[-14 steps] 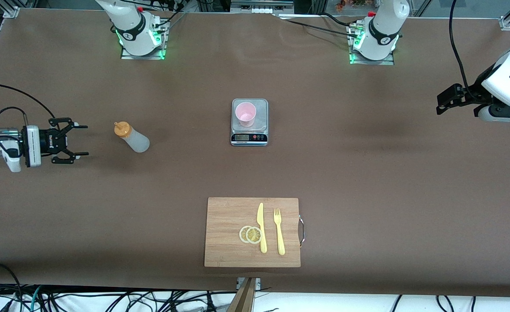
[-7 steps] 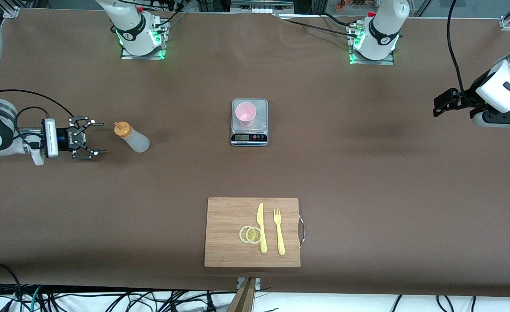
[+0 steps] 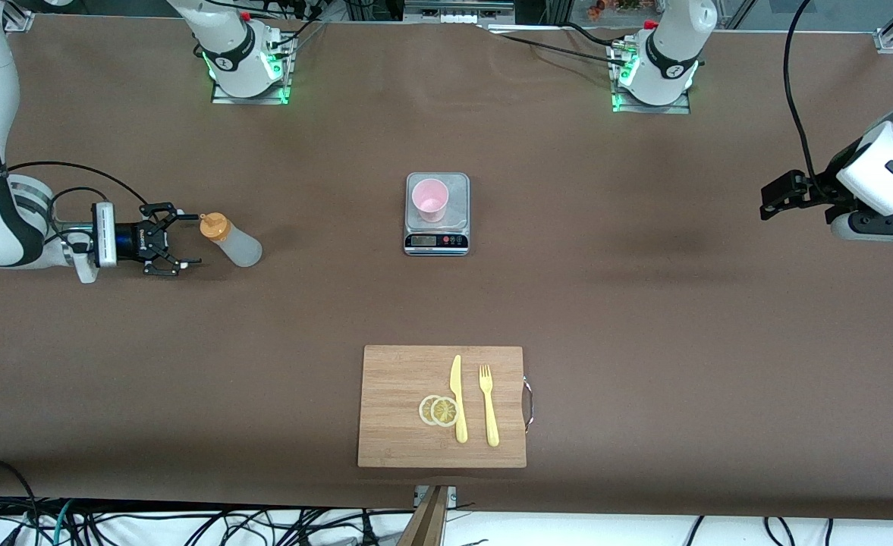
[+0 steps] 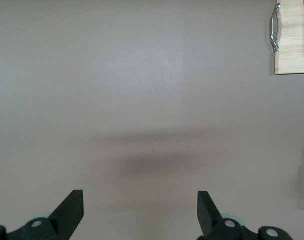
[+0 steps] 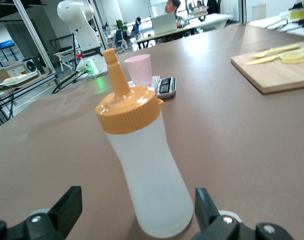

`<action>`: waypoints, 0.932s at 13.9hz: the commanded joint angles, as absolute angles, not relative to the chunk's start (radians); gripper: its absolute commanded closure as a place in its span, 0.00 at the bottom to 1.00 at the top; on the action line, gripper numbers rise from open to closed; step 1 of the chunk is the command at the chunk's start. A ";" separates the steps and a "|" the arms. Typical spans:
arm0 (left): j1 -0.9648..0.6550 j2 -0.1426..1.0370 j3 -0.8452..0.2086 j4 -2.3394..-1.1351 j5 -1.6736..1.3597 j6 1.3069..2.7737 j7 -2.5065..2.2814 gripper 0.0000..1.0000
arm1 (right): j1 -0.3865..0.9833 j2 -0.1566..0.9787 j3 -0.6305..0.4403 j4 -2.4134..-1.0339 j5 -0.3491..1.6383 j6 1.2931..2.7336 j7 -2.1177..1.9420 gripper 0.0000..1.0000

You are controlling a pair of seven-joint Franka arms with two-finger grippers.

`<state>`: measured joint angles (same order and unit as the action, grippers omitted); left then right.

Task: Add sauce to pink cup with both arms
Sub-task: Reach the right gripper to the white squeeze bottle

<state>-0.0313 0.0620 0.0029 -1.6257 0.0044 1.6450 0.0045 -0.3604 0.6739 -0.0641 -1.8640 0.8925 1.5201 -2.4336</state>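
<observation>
Sauce point(image 3: 232, 240) upright on table; pink cup point(image 3: 430, 199) upright on scale point(image 3: 436, 241).

Desk: broad top point(image 3: 643, 318) under a plain brown cover, running the full width of the front view
Desk edge: black cables point(image 3: 211, 527) tangle on a pale floor below the edge nearest the front camera
Frame: aluminium rails point(image 3: 457, 15) line the edge where the bases stand
Room: open workspace with desks, people seated point(image 5: 172, 7) and a potted plant point(image 5: 121, 25)
Light: even, soft shadows on the cover
</observation>
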 commanded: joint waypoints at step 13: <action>-0.029 0.091 -0.003 -1.582 0.038 1.631 0.025 0.00 | -0.304 0.706 -0.046 -1.948 1.026 1.493 -2.589 0.00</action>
